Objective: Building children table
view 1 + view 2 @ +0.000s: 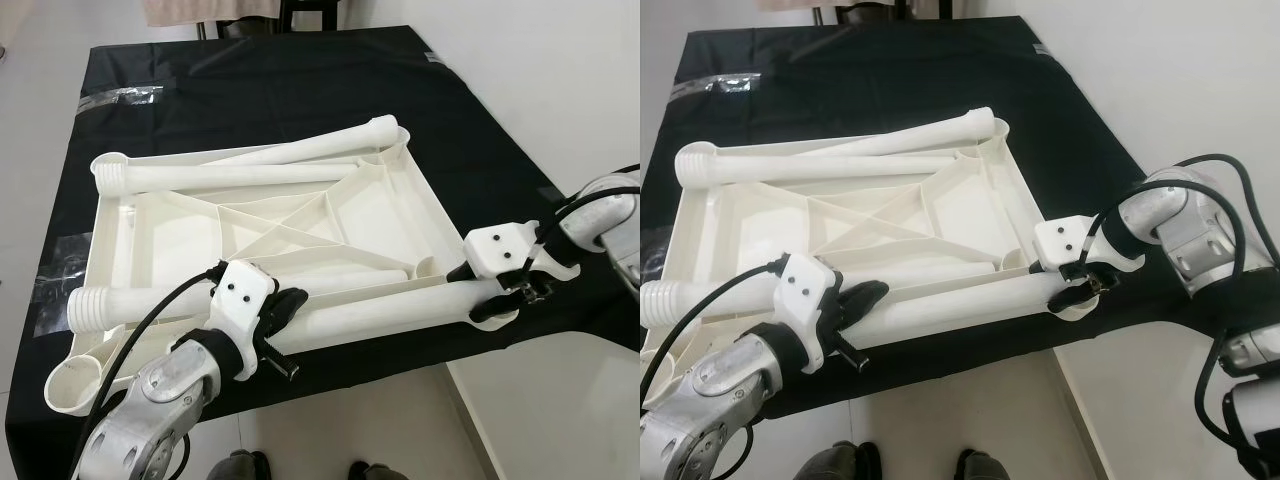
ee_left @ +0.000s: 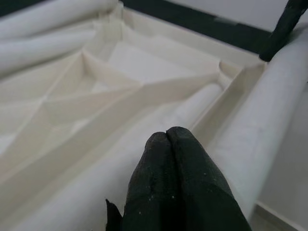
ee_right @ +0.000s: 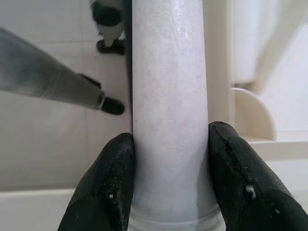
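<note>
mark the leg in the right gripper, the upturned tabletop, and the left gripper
leg (image 3: pixel 169 120): right wrist view, mid-shaft between the fingers.
upturned tabletop (image 1: pixel 425 215): left eye view, bare underside panel.
left gripper (image 2: pixel 168 139): left wrist view, closed fingertips.

Head cameras look down on the upturned tabletop (image 1: pixel 270 230); wrist cameras sit close above it.

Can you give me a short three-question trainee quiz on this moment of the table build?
1. True or false: the right gripper is clamped around a white table leg.
2. The left gripper's fingers are: A) spread wide, B) pressed together, C) holding a screw.
3. What does the upturned white tabletop rest on?

Key:
1. True; one black finger sits on each side of the leg near its end.
2. B; they are closed, empty, above the tabletop's ribbed underside.
3. A table covered by a black cloth.
</note>
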Robot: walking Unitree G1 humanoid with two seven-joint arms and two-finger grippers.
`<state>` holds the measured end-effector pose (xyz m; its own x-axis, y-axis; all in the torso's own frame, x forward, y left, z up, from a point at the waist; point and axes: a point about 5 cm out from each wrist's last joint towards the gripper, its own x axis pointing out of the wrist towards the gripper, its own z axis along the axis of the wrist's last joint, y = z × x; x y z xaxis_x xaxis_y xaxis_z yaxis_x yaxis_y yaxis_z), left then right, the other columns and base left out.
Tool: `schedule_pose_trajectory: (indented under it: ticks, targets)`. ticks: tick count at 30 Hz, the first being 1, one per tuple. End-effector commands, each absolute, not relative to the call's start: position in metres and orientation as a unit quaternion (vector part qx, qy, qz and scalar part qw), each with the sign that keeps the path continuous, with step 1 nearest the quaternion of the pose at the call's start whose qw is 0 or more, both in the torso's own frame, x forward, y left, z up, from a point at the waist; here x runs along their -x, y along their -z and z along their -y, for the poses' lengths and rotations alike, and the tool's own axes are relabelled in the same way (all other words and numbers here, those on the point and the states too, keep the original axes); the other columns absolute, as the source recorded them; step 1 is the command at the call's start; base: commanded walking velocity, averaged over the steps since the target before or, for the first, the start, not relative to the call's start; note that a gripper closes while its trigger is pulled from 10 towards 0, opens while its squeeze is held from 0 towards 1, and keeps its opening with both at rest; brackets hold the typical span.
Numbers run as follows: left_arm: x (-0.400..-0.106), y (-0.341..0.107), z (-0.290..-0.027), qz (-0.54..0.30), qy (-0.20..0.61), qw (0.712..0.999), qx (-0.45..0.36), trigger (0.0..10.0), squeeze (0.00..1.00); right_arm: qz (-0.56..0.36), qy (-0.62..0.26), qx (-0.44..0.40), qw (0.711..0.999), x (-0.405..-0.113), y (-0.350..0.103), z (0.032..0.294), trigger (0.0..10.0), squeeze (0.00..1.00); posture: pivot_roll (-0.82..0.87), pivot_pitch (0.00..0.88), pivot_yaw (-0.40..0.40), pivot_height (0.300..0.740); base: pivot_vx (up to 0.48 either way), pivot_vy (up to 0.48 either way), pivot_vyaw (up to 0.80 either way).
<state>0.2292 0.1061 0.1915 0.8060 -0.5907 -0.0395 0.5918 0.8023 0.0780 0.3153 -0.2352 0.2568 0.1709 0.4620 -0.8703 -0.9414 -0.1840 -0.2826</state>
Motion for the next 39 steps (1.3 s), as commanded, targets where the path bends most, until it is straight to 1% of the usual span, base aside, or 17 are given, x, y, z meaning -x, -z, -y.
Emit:
schedule_pose_trajectory:
  ticks: [1, 5, 11, 13, 14, 15, 16, 19, 21, 22, 24, 25, 28, 30, 32, 33, 39]
  targets:
    - [-0.226, -0.199, -0.102, 0.0, 0.328, 0.944, -0.039, 10.0, 0.0, -0.214, -0.585, 0.48, 0.618, -0.319, -0.277, 0.239, 0.0, 0.0, 0.04, 0.183, -0.081, 0.74, 0.0, 0.0, 0.0]
    - [-0.225, -0.208, -0.1, 0.017, 0.334, 0.942, -0.037, 10.0, 0.0, -0.208, -0.577, 0.48, 0.627, -0.321, -0.283, 0.242, 0.0, 0.0, 0.04, 0.183, -0.079, 0.74, 0.0, 0.0, 0.0]
    - [-0.229, -0.236, -0.098, 0.081, 0.321, 0.943, -0.02, 10.0, 0.0, -0.217, -0.537, 0.511, 0.636, -0.329, -0.279, 0.245, 0.0, 0.0, 0.05, 0.182, -0.074, 0.74, 0.0, 0.0, 0.0]
    - [-0.234, -0.252, -0.101, 0.116, 0.306, 0.945, -0.007, 10.0, 0.0, -0.2, -0.507, 0.514, 0.662, -0.339, -0.278, 0.241, 0.0, 0.0, 0.05, 0.181, -0.073, 0.74, 0.0, 0.0, 0.0]
    - [-0.234, -0.252, -0.101, 0.116, 0.306, 0.945, -0.007, 10.0, 0.0, -0.2, -0.507, 0.514, 0.662, -0.339, -0.278, 0.241, 0.0, 0.0, 0.05, 0.181, -0.073, 0.74, 0.0, 0.0, 0.0]
    - [-0.236, -0.259, -0.103, 0.132, 0.301, 0.944, 0.003, 10.0, 0.0, -0.179, -0.487, 0.507, 0.688, -0.346, -0.279, 0.237, 0.0, 0.0, 0.06, 0.182, -0.073, 0.74, 0.0, 0.0, 0.0]
    - [-0.236, -0.26, -0.103, 0.134, 0.302, 0.944, 0.009, 10.0, 0.0, -0.171, -0.477, 0.502, 0.701, -0.349, -0.281, 0.235, 0.0, 0.0, 0.06, 0.182, -0.073, 0.74, 0.0, 0.0, 0.0]
    - [-0.236, -0.26, -0.103, 0.134, 0.303, 0.943, 0.014, 10.0, 0.0, -0.163, -0.469, 0.497, 0.712, -0.352, -0.282, 0.233, 0.0, 0.0, 0.05, 0.182, -0.073, 0.74, 0.0, 0.0, 0.0]
    - [-0.237, -0.259, -0.102, 0.129, 0.301, 0.944, 0.028, 10.0, 0.0, -0.144, -0.448, 0.473, 0.745, -0.359, -0.283, 0.226, 0.0, 0.0, 0.05, 0.182, -0.073, 0.74, 0.0, 0.0, 0.0]
    - [-0.237, -0.259, -0.102, 0.129, 0.301, 0.944, 0.028, 10.0, 0.0, -0.144, -0.448, 0.473, 0.745, -0.359, -0.283, 0.226, 0.0, 0.0, 0.05, 0.182, -0.073, 0.74, 0.0, 0.0, 0.0]
    - [-0.239, -0.257, -0.101, 0.125, 0.292, 0.947, 0.059, 10.0, 0.0, -0.108, -0.449, 0.42, 0.781, -0.363, -0.286, 0.213, 0.0, 0.0, 0.06, 0.186, -0.074, 0.74, 0.0, 0.0, 0.0]
    - [-0.239, -0.257, -0.101, 0.125, 0.292, 0.947, 0.059, 10.0, 0.0, -0.108, -0.449, 0.42, 0.781, -0.363, -0.286, 0.213, 0.0, 0.0, 0.06, 0.186, -0.074, 0.74, 0.0, 0.0, 0.0]
    - [-0.246, -0.255, -0.107, 0.122, 0.258, 0.951, 0.117, 10.0, 0.0, -0.04, -0.46, 0.333, 0.822, -0.365, -0.294, 0.199, 0.0, 0.0, 0.06, 0.187, -0.074, 0.74, 0.0, 0.0, 0.0]
    - [-0.252, -0.257, -0.114, 0.124, 0.236, 0.952, 0.149, 10.0, 0.0, -0.01, -0.459, 0.297, 0.837, -0.367, -0.297, 0.193, 0.0, 0.0, 0.05, 0.188, -0.074, 0.74, 0.0, 0.0, 0.0]
    - [-0.256, -0.257, -0.119, 0.128, 0.221, 0.951, 0.172, 10.0, 0.0, 0.01, -0.464, 0.282, 0.84, -0.367, -0.298, 0.189, 0.0, 0.0, 0.05, 0.188, -0.074, 0.74, 0.0, 0.0, 0.0]
    - [-0.259, -0.258, -0.124, 0.134, 0.21, 0.949, 0.192, 10.0, 1.0, 0.023, -0.47, 0.273, 0.839, -0.366, -0.298, 0.184, 0.0, 0.0, 0.06, 0.188, -0.073, 0.74, 0.0, 0.0, 0.0]
    - [-0.27, -0.273, -0.143, 0.177, 0.176, 0.948, 0.198, 10.0, 1.0, 0.025, -0.49, 0.244, 0.837, -0.36, -0.286, 0.164, 0.0, 0.0, 0.06, 0.189, -0.064, 0.74, 0.0, 0.0, 0.0]
